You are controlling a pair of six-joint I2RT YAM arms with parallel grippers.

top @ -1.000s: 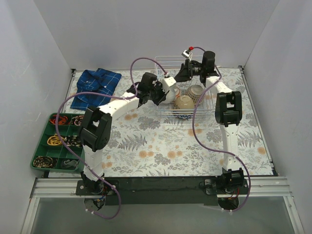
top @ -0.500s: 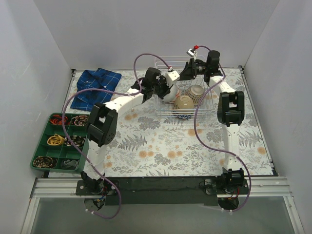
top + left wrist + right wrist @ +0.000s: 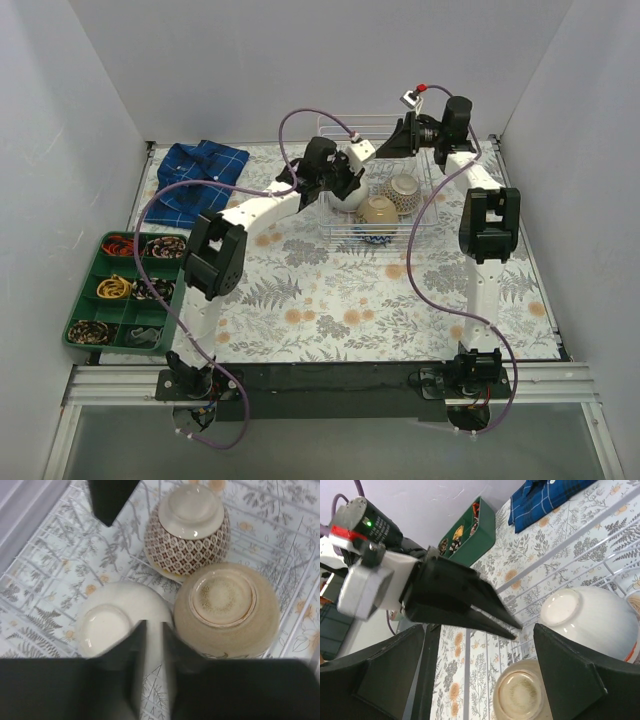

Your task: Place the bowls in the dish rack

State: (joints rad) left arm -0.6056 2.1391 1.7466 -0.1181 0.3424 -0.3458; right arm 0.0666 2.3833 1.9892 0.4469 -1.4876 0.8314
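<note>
The wire dish rack (image 3: 345, 125) stands at the back of the table. Three bowls lie upside down in it: a white bowl (image 3: 352, 197), a tan bowl (image 3: 379, 209) and a brown patterned bowl (image 3: 404, 188). My left gripper (image 3: 340, 183) is over the rack's left side. In the left wrist view its fingers (image 3: 152, 630) are almost together, with the white bowl (image 3: 105, 625) beyond the narrow gap, next to the tan bowl (image 3: 225, 605) and the patterned bowl (image 3: 187, 530). My right gripper (image 3: 398, 143) hovers above the rack's back, wide open (image 3: 480, 680) and empty.
A green compartment tray (image 3: 120, 290) with small items sits at the left edge. A blue plaid cloth (image 3: 195, 175) lies at the back left. White walls close in the table on three sides. The left arm's purple cable arcs above the rack.
My left gripper has moved to the right, while the white bowl stayed in the rack beside the tan bowl. My right gripper has drawn back and to the right, away from the bowls.
</note>
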